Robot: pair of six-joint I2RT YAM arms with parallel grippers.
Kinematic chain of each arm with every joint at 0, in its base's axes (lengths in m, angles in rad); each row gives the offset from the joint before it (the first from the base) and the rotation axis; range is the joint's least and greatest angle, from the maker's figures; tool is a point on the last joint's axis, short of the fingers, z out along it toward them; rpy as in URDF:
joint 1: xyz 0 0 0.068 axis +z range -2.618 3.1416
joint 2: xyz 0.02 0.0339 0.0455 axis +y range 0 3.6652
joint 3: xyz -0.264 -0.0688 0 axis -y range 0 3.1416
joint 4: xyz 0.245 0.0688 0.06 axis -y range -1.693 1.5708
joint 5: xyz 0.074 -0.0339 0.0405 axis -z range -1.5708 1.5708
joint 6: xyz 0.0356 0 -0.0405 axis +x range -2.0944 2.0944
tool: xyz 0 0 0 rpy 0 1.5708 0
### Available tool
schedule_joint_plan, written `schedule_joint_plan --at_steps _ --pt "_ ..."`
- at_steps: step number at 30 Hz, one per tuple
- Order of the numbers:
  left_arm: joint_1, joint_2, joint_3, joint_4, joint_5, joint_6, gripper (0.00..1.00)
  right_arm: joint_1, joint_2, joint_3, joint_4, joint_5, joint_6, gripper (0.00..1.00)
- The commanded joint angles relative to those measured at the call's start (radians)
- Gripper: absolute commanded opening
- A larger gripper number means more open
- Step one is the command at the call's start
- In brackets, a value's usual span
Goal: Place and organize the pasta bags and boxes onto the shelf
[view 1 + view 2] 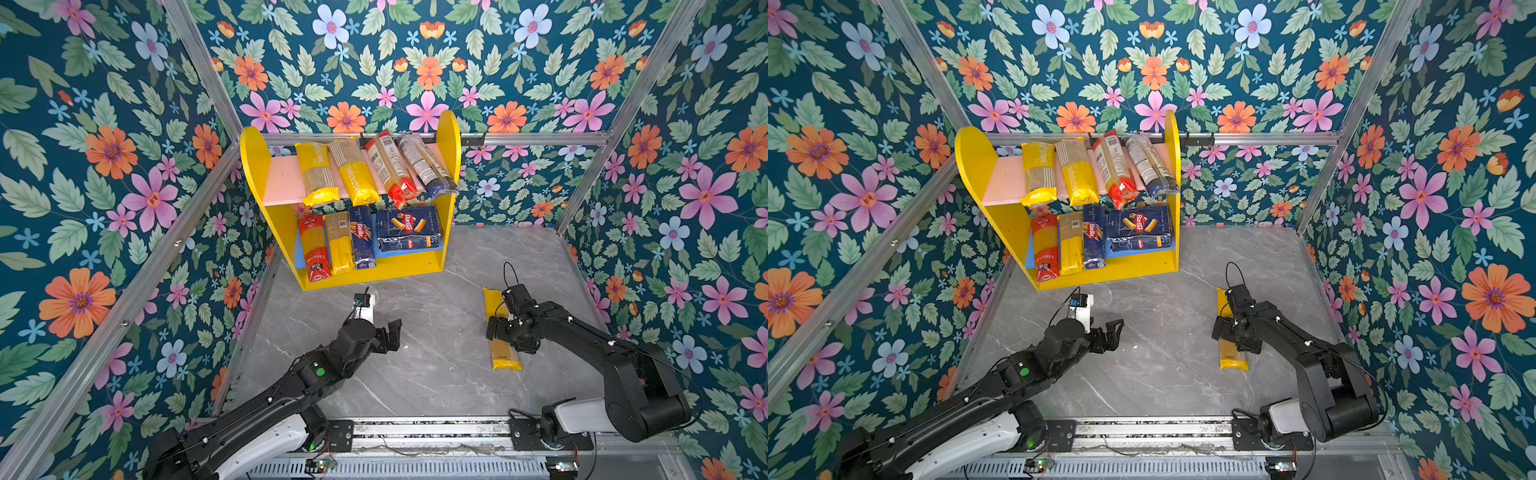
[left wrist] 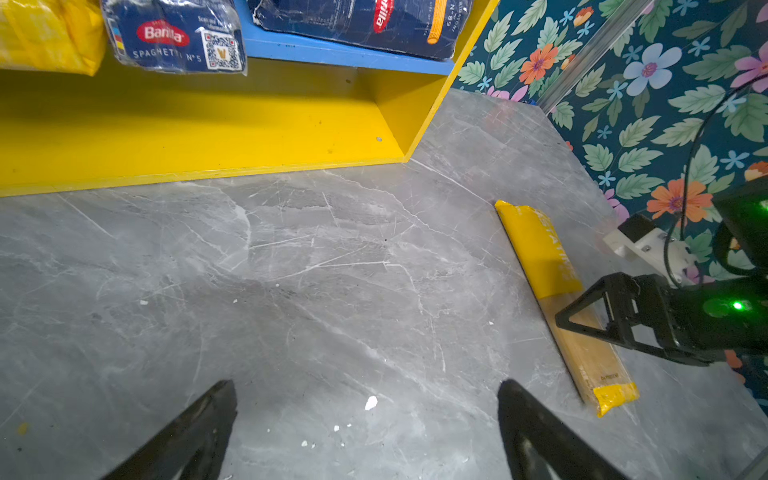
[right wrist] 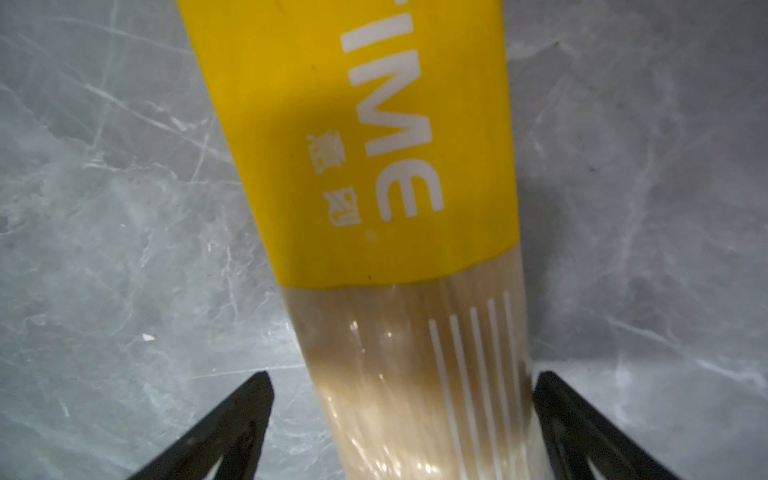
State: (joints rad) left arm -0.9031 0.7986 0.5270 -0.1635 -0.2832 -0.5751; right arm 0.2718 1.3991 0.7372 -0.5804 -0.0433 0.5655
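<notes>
The shelf (image 1: 451, 137) (image 1: 976, 149) stands at the back of the grey table. Several bags (image 1: 316, 174) lie on its pink upper board. On the blue lower board are two bags (image 1: 338, 245), the narrow pasta box (image 1: 362, 241) (image 2: 174, 37) and the wide pasta box (image 1: 409, 228) (image 1: 1140, 228). One yellow PASTATIME bag (image 1: 505, 357) (image 1: 1232, 357) (image 2: 548, 266) (image 3: 374, 166) lies flat on the table at the right. My right gripper (image 1: 509, 336) (image 1: 1235, 334) (image 3: 403, 380) is open and straddles its clear middle. My left gripper (image 1: 390, 332) (image 1: 1111, 332) (image 2: 368, 388) hangs open over bare table.
Floral walls with aluminium posts (image 1: 199, 66) close in the table on three sides. A metal rail (image 1: 428, 428) carrying both arm bases runs along the front edge. Small white crumbs (image 2: 371, 402) lie on the table under the left gripper.
</notes>
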Motion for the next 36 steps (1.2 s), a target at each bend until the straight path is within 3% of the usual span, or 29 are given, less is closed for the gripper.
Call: schedule_joint_plan --at_steps 1,4,7,10,15,22,30,36 --pt "-0.001 -0.015 -0.008 0.010 -0.002 0.012 0.98 0.000 0.012 0.005 0.020 -0.035 0.000 0.97" --pt "0.000 -0.031 -0.014 -0.006 -0.004 0.014 0.97 0.000 0.026 0.004 0.034 -0.049 0.008 0.94" --pt "-0.001 -0.055 -0.023 -0.017 -0.010 0.014 0.96 0.000 0.045 0.006 0.050 -0.087 0.011 0.81" --pt "0.000 -0.072 -0.032 -0.033 -0.022 0.009 0.96 0.008 0.062 0.005 0.072 -0.126 0.020 0.61" --pt "0.000 -0.094 -0.050 -0.048 -0.023 0.004 0.95 0.104 0.087 0.038 0.085 -0.112 0.066 0.46" --pt "0.000 -0.106 -0.062 -0.063 -0.025 0.000 0.95 0.337 0.232 0.219 0.070 -0.049 0.183 0.47" --pt "-0.002 -0.168 -0.079 -0.153 -0.062 -0.032 0.95 0.537 0.539 0.554 0.028 -0.055 0.248 0.52" --pt "-0.002 -0.212 -0.095 -0.222 -0.077 -0.070 0.96 0.583 0.619 0.692 0.009 -0.092 0.246 0.69"
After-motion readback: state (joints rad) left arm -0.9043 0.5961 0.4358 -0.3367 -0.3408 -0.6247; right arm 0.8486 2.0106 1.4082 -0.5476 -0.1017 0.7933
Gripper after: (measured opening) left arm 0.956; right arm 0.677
